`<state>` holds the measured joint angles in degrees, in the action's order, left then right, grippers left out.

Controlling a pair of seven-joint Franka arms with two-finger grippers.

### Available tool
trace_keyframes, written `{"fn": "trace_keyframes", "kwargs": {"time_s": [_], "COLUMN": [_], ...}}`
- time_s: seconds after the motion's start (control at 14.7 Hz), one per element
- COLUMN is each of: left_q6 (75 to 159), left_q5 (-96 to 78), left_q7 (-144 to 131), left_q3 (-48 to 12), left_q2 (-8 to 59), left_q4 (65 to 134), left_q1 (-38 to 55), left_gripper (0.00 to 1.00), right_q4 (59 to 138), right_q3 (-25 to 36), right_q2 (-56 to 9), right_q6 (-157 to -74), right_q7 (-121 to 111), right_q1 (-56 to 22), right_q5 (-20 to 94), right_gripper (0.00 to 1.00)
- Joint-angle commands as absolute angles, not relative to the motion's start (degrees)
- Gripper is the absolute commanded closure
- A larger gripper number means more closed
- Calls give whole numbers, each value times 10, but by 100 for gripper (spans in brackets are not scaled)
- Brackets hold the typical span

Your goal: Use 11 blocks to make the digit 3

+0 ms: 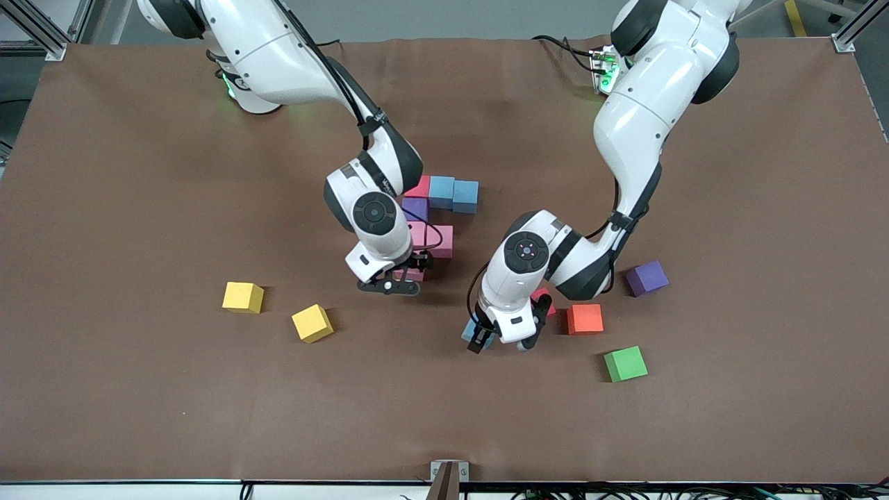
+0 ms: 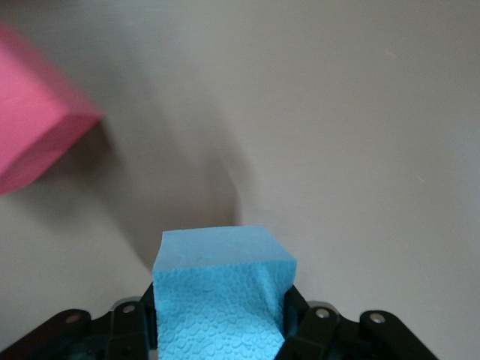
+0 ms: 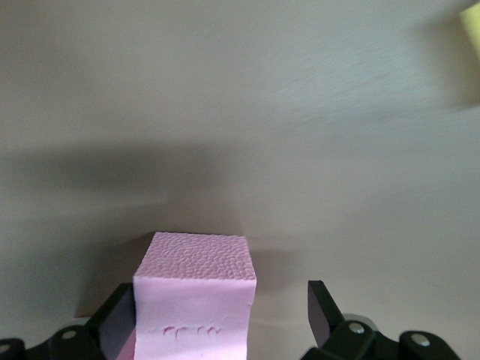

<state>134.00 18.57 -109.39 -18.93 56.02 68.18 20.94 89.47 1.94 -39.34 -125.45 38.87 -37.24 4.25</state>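
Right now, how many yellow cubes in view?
2, both toward the right arm's end of the table, apart from the built cluster: one yellow cube, and a second yellow cube beside it, slightly nearer the front camera. The arms could hide more.

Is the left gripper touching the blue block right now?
Touching. The left wrist view shows the left gripper with both fingers pressed against the blue block, denting its foam sides.

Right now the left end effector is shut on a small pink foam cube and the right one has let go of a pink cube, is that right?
Not quite. In the left wrist view the left end effector is shut on a small blue foam cube, not a pink one. The right end effector is indeed open around its small pink foam cube.
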Motion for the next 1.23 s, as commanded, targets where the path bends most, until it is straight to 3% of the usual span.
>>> {"fn": "trace_keyframes", "kwargs": {"time_s": [0.0, 0.14, 0.41, 0.61, 1.16], "left_q6": [1334, 1334, 1341, 1346, 1352], "left_q5": [177, 178, 185, 192, 217], "left_q7": [-1189, -1264, -1367, -1423, -1485], "left_q3": [-187, -189, -199, -201, -201], "left_q2": [485, 439, 403, 405, 406], "left_q4": [793, 870, 953, 963, 985], "left_q1": [208, 214, 220, 234, 272], "left_gripper": [73, 73, 73, 73, 73], "right_q4": [909, 911, 910, 911, 897], "right_q3": [15, 15, 29, 45, 43], "right_q2": [-331, -313, -307, -312, -356], "right_q6": [-1182, -1174, -1179, -1202, -1237], "right_q7": [386, 386, 387, 393, 614], "right_q1": [-325, -295, -269, -258, -199], "right_q5": [42, 41, 26, -15, 78], "right_gripper": [0, 0, 0, 0, 0]}}
